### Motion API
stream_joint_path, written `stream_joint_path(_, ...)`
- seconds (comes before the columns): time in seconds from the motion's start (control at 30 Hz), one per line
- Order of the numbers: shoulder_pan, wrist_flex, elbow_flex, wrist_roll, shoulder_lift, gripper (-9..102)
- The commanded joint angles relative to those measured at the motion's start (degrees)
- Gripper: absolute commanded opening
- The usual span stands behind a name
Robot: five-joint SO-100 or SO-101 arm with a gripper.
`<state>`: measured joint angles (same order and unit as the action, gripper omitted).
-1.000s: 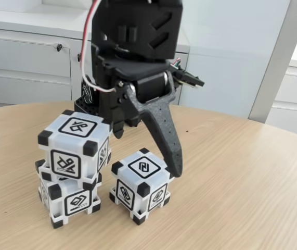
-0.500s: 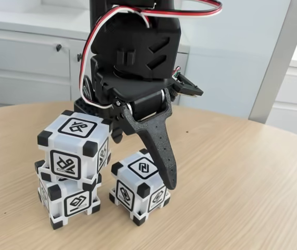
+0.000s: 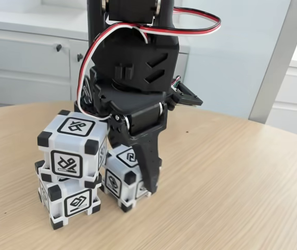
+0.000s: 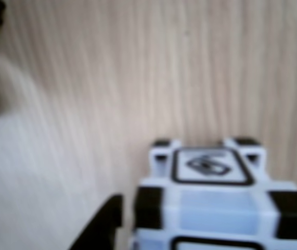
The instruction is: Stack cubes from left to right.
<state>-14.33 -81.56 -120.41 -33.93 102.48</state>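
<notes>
In the fixed view, two of the cubes are seen stacked on the wooden table (image 3: 231, 172): the top cube (image 3: 74, 148) sits on the bottom cube (image 3: 70, 200), turned slightly against it. Just to the right of this stack, the third cube (image 3: 121, 177) stands on the table, close beside the bottom cube. The gripper (image 3: 138, 179) is lowered over the third cube, its jaws narrowed around it; one black finger (image 3: 147, 169) is laid against the cube's right face, while the other is hidden behind. In the blurred wrist view, a single cube is shown low right, with a dark finger tip (image 4: 104, 224) just left of it
</notes>
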Motion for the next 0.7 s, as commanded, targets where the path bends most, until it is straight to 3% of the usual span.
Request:
stream_joint_path(0.0,-0.6,-0.3,1.1,1.0,0.0,16)
stream_joint_path(0.23,-0.6,-0.3,1.1,2.5,1.0,0)
stream_joint_path(0.67,0.4,-0.3,1.4,8.0,9.4,0)
